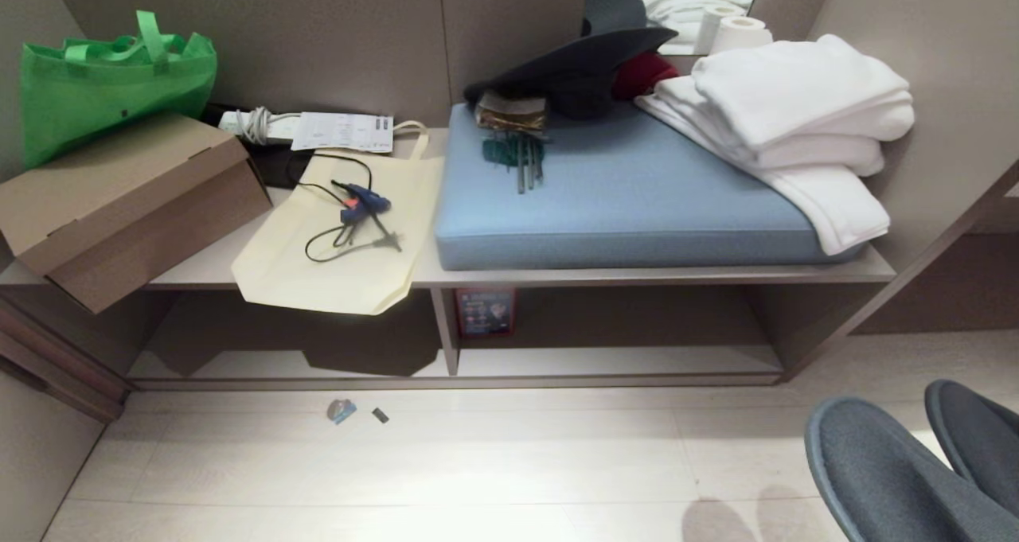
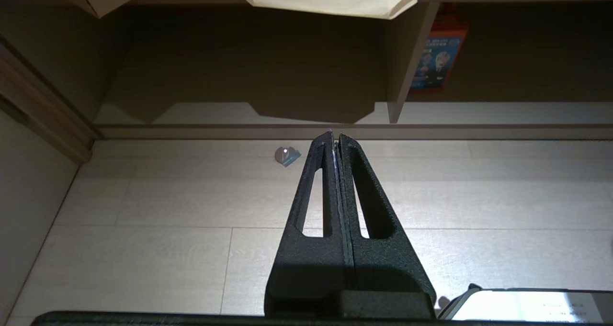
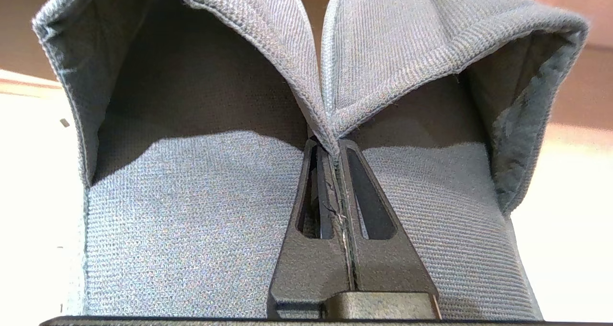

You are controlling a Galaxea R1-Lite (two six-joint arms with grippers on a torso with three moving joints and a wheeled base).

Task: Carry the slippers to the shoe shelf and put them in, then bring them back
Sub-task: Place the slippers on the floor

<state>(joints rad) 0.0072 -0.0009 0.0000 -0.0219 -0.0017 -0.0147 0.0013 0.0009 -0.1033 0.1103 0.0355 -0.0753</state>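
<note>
Pinching the inner edges of the two slippers (image 3: 201, 206) together, the right gripper (image 3: 335, 146) has its fingers pressed closed on the fabric where the two uppers meet; only the right wrist view shows this grip, with both open insides of the pair facing the camera. The head view shows none of the gripper itself, only the rounded dark grey toes of the pair at its lower right corner, above the pale floor (image 1: 398, 478) and off to the right of the shoe shelf (image 1: 605, 360).

That shelf is the low cubby under the bench board, split by an upright divider (image 1: 446, 331). A small red and blue box (image 1: 484, 313) stands at the back of the right half, just beside the divider. The head view shows what lies on top: a blue cushion (image 1: 621, 200) with folded white towels (image 1: 804, 120) and a dark hat (image 1: 573, 60), a cream cloth bag (image 1: 342, 255) hanging over the front edge with a blue glue gun (image 1: 362, 204) on it, a cardboard box (image 1: 127, 208) and a green bag (image 1: 111, 80).

The left gripper (image 2: 335, 139) appears only in the left wrist view, its fingers shut flat against each other with nothing between them, pointing over the floor toward the left half of the cubby. Near its tip a small scrap (image 2: 287, 156) lies on the floor; the head view shows a second, darker scrap (image 1: 380, 415) just beside it.
</note>
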